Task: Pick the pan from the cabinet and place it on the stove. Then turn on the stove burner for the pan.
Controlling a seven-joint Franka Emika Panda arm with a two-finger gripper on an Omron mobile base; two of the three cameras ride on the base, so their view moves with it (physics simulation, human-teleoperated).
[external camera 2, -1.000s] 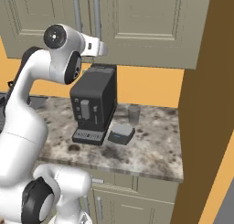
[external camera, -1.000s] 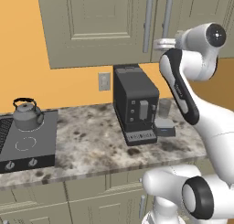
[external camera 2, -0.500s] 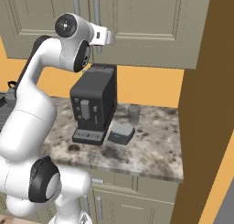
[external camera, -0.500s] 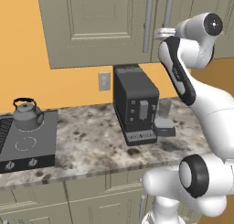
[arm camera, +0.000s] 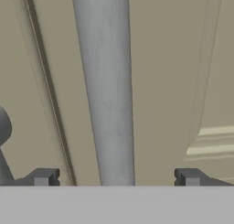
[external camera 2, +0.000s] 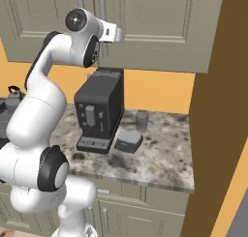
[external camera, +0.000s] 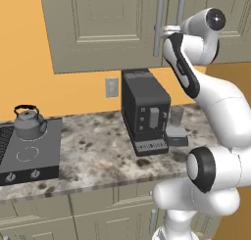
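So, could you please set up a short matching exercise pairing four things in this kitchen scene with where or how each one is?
Things:
1. kettle
2. coffee machine
3. cabinet doors
4. gripper

Places or states:
A. closed
B. on the counter, right of the stove
C. fingers open either side of a door's bar handle
D. on the stove's back burner

Pairs: 1-D, 2-B, 3-A, 4-C

Count: one grey kettle with black loop handle [external camera: 28, 123], one boxy black coffee machine [external camera: 145, 109], two vertical grey bar handles [external camera: 158, 26] on the upper doors, one clear glass [external camera 2: 141, 121].
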